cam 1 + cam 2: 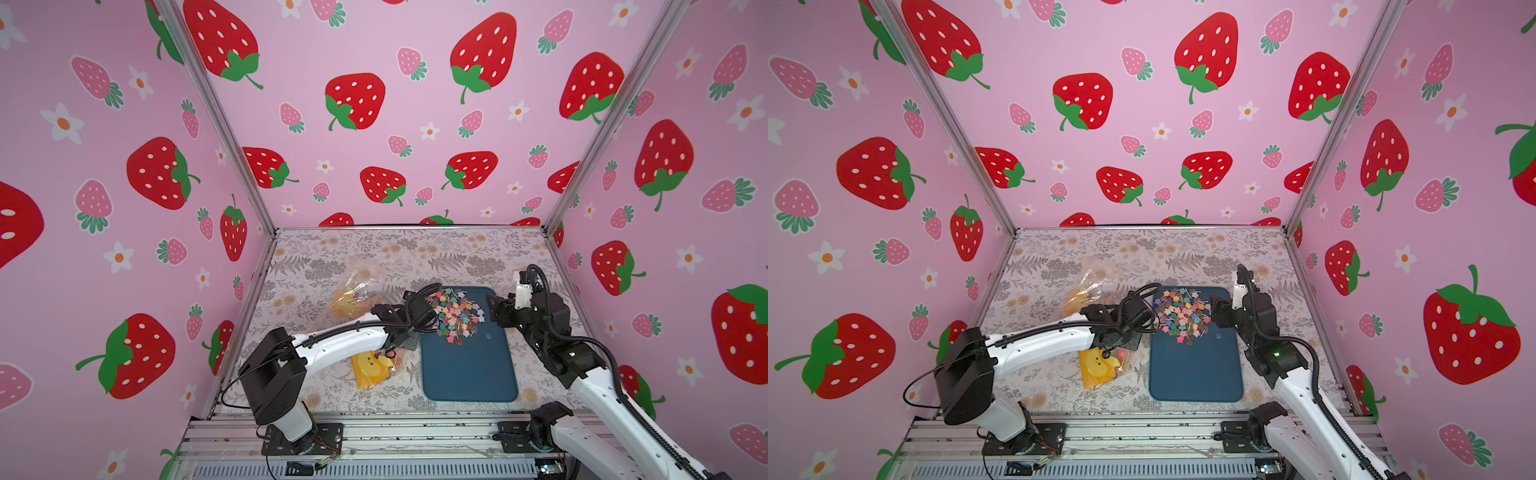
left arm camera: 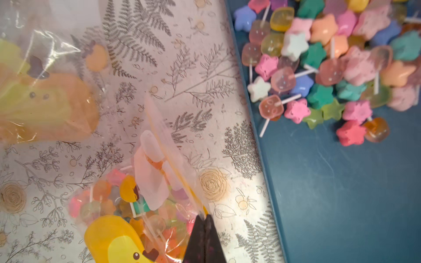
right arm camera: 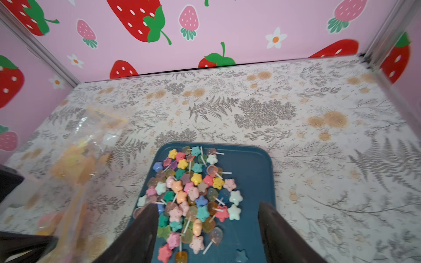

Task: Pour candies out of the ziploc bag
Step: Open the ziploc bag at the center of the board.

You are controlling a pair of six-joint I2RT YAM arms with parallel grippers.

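Plastic looks limp, slippery: ziploc bag [image 1: 372, 368], at the tray's [image 1: 469, 374] nine o'clock, holds candies [image 2: 102, 191]; left gripper [image 2: 204, 218] pinches its zip edge, right gripper [image 3: 207, 205] gapes empty. Bottom corners seem the better hold.

bright even light; wide-angle bending at edges, wrist views softly blurred.

There are two robot arms, a left arm [image 1: 345, 338] and a right arm [image 1: 590, 374]. One blue tray [image 1: 469, 374] is there. There are two clear plastic bags, a far bag [image 1: 353, 291] and a near bag [image 1: 372, 368]. The candies [image 1: 455, 316] form one heap, too many to count.
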